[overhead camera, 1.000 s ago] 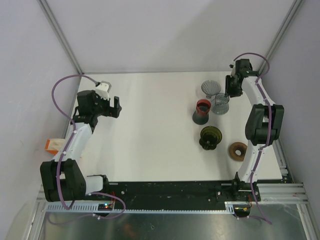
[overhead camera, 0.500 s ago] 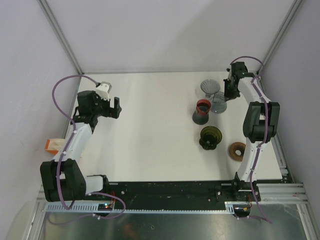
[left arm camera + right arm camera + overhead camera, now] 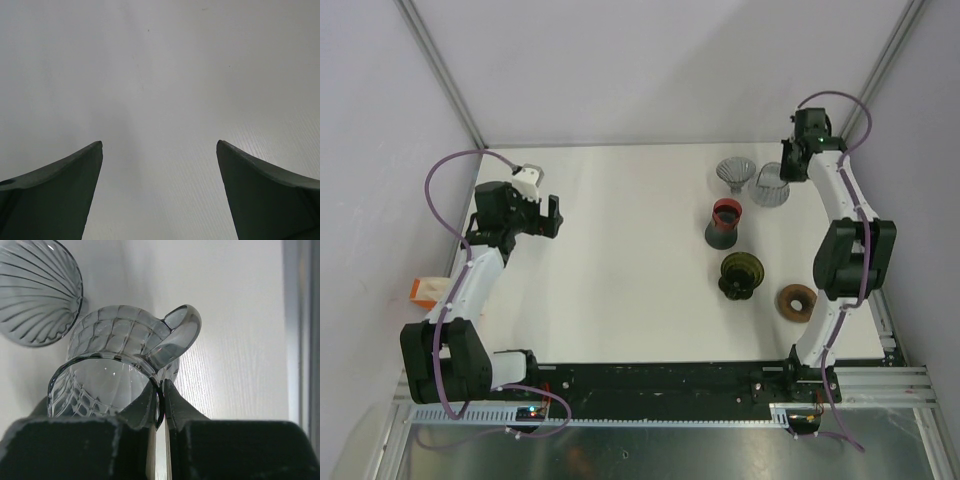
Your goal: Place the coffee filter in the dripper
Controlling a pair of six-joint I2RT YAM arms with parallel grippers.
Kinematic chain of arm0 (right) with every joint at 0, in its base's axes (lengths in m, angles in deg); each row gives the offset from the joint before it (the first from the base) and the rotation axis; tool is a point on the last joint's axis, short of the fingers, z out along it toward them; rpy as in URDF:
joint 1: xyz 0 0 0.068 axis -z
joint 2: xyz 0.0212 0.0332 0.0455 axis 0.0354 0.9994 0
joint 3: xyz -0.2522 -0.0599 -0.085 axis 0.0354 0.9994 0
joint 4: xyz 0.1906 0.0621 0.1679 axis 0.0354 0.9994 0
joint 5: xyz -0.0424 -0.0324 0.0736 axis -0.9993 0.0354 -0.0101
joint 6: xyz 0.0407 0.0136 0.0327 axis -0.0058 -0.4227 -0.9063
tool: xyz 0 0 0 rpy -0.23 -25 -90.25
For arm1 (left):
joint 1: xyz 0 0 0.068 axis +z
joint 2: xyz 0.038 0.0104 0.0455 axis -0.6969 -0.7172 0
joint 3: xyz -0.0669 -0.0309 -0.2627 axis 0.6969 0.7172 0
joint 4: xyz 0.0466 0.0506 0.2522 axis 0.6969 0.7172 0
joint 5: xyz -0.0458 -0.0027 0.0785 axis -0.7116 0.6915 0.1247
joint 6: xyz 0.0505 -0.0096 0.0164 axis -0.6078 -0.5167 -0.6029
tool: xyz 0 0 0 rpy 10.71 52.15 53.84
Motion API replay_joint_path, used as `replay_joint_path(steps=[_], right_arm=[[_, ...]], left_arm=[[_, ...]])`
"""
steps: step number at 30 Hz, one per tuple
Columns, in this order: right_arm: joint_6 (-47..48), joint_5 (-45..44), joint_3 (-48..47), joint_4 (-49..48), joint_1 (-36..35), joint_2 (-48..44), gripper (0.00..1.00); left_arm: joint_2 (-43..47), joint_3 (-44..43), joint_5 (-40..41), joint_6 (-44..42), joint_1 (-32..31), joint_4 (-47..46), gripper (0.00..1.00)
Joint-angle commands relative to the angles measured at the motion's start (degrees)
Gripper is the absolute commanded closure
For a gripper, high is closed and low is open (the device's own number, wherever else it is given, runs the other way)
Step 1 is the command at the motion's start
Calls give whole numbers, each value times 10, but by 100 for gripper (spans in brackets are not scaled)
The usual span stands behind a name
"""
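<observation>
The glass jug [image 3: 115, 365] is at about one o'clock of the table [image 3: 620, 250], tipped over a bit. My right gripper [image 3: 159, 390] pinches its rim tight, next to the handle. A ribbed glass cone [image 3: 37, 290] is just at its nine o'clock. I cannot see a paper filter, so I think the filter step is not done. My left gripper [image 3: 160, 145] is wide open at nine o'clock, holding nothing.

Glossy clear glass jug [image 3: 120, 340] (matt table [image 3: 235, 315])

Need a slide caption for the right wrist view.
Right gripper shut on the rim of a handled glass jug, a ribbed glass dripper beside it.
</observation>
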Motion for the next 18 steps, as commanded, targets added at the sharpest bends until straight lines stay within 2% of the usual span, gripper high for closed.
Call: replay_joint_path(steps=[1, 6, 10, 13, 18], right_arm=[[-11, -25, -55, -55, -39, -114, 100], [0, -61, -84, -68, -120, -149, 100], [0, -80, -123, -47, -157, -143, 100], [-5, -75, -115, -51, -178, -150, 100], [-15, -41, -90, -69, -262, -144, 100]], left_arm=[[21, -30, 10, -17, -2, 0, 0], [28, -35, 17, -20, -3, 6, 0], [34, -34, 16, -21, -2, 8, 0], [40, -33, 14, -24, -2, 9, 0], [39, -40, 11, -21, -2, 10, 0]])
